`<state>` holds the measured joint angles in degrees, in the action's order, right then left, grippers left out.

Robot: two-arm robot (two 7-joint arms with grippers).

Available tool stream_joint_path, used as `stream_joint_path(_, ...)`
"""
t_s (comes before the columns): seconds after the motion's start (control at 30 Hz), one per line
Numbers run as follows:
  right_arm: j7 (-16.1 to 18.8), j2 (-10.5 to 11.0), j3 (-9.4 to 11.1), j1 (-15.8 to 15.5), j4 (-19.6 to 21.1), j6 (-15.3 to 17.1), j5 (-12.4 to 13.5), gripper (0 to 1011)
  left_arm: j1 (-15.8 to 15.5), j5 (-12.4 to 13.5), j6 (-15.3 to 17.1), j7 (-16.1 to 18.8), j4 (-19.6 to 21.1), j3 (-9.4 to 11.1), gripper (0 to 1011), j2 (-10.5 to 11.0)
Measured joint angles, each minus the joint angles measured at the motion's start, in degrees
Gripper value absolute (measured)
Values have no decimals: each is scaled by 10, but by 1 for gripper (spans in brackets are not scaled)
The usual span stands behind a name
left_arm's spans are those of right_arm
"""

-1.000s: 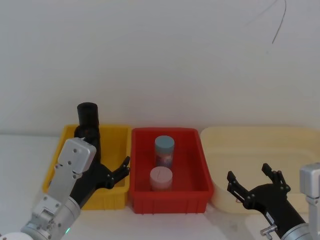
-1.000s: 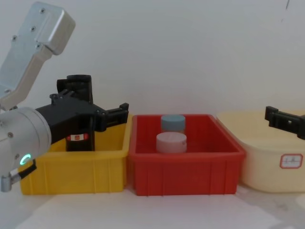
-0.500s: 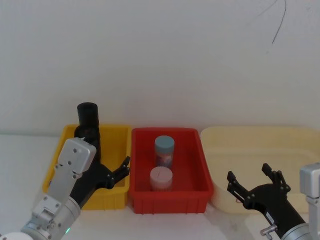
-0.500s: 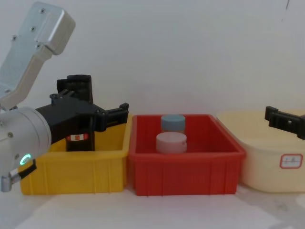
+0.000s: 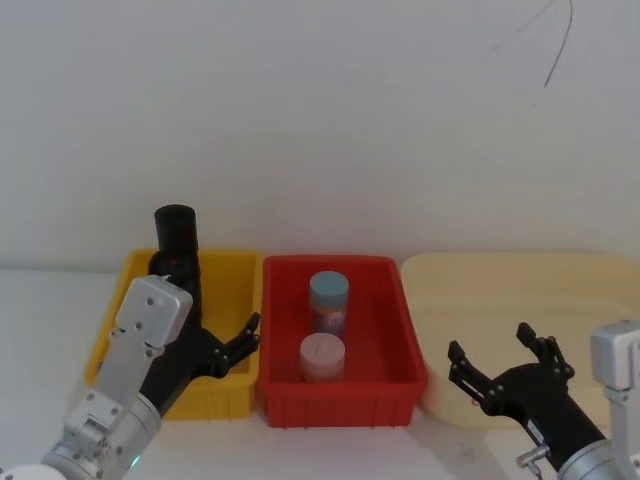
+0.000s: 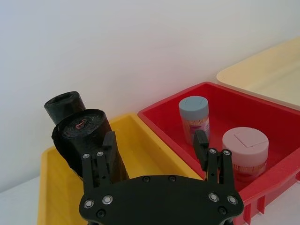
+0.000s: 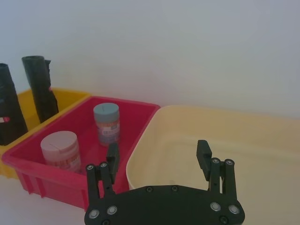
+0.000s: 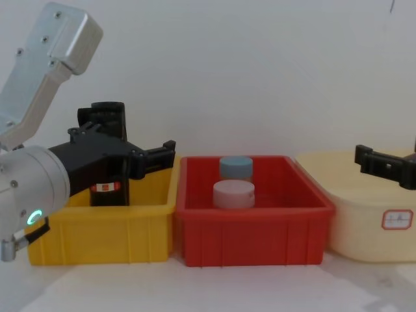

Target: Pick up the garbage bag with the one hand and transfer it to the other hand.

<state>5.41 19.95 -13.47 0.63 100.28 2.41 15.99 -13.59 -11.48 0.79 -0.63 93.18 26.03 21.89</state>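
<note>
1. My left gripper [image 6: 156, 138], the long black one on the silver-grey arm with the green-lit ring, hangs over the yellow plastic bin [image 5: 236, 263]. Its fingers are spread wide and there is nothing between them.
2. The garbage bag [image 6: 86, 137], a tall black cylindrical roll of plastic bags, stands roughly upright inside that yellow bin. From the chest camera I can see its narrow red-and-white label band low on the roll, just above the bin's front wall.
3. On the left wrist camera the garbage bag sits just beside one finger [image 6: 109, 143], outside the gap. I cannot tell whether the two touch.
4. A second black roll of plastic [image 6: 63, 103] with a bit of reddish label at its edge stands close behind the garbage bag in the same bin.
5. The red plastic bin [image 5: 404, 305] sits right beside the yellow one. It holds a blue-lidded jar [image 5: 329, 291] toward the back and a pale pink-lidded jar [image 5: 322, 353] just in front of it.
6. My right gripper [image 5: 490, 342], also long and black, hangs low on the right at the near wall of the wide cream plastic tub [image 5: 520, 266]. Its fingers are wide apart and it carries nothing. It is well apart from the garbage bag, with the red bin between them.
</note>
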Motion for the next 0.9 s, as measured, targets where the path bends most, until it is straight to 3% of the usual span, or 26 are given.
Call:
stream_joint_path(0.5,86,22,-26,76,-46,27,-1,1001,0,0,0,0,0,0,1001,0)
stream_joint_path(0.7,135,31,-39,113,-61,53,15,1001,0,0,0,0,0,0,1001,0)
stream_joint_path(0.9,189,42,-48,148,-67,101,44,1001,0,0,0,0,0,0,1001,0)
